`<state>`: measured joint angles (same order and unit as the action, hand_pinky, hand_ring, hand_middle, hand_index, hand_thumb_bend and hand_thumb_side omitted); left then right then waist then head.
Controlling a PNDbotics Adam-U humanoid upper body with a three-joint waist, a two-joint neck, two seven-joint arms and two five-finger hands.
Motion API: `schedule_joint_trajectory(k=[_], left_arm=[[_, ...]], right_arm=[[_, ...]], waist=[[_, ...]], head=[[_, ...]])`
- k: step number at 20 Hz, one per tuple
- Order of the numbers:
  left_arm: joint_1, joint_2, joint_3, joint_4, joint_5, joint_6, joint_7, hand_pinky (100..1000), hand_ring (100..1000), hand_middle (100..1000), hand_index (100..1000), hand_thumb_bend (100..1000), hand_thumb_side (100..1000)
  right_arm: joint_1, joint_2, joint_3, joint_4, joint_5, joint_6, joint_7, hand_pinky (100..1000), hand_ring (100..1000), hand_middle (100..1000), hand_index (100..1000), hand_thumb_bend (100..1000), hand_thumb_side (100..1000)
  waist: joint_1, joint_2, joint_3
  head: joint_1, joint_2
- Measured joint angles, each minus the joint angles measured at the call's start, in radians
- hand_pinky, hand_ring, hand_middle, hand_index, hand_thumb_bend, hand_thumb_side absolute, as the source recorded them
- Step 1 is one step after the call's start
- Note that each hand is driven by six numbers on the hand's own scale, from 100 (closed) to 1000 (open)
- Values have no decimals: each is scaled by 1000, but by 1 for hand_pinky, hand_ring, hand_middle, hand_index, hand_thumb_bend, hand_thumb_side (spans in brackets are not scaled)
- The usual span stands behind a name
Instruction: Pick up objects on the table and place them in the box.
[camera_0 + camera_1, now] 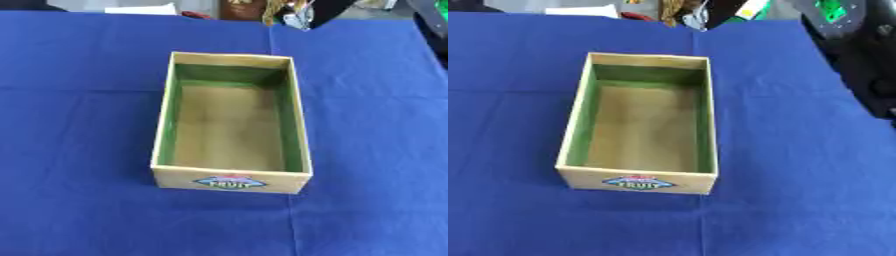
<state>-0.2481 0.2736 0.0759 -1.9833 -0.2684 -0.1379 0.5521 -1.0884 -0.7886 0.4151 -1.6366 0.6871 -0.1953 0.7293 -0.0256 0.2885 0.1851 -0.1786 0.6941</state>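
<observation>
An open cardboard box (300, 117) stands lengthwise in the middle of the blue cloth. Its inner walls are green and its brown floor (229, 130) shows bare, with nothing lying in it. The near end wall carries a small fruit label (229, 182). No loose object shows on the cloth in either view. One of my hands shows at the top right edge of these views.
The blue cloth (79, 130) covers the table, with a crease running from behind the box to the far edge. My hand, a black bulky shape (859, 55) with a green patch, stands at the right edge in the right eye view. Mixed clutter (293, 12) lies beyond the far edge.
</observation>
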Motion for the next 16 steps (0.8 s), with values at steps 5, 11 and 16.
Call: schedule_joint_trajectory(k=[5, 11, 16], left_arm=[[-1, 0, -2, 0, 4, -1, -3, 509, 539, 550, 722, 100, 475], [-5, 0, -6, 0, 4, -2, -5, 510, 542, 550, 722, 100, 476], [-6, 0, -6, 0, 5, -2, -5, 510, 542, 550, 721, 100, 475]], right_arm=[[13, 0, 38, -60, -39, 27, 14, 663, 629, 577, 599, 100, 340], [42, 7, 89, -93, -52, 61, 23, 660, 622, 573, 606, 100, 347], [68, 39, 110, -84, -59, 79, 21, 659, 619, 571, 613, 100, 361]], waist=[[0, 0, 1], [2, 2, 2], [6, 6, 7]], head=[[0, 0], [-6, 0], [-13, 0]])
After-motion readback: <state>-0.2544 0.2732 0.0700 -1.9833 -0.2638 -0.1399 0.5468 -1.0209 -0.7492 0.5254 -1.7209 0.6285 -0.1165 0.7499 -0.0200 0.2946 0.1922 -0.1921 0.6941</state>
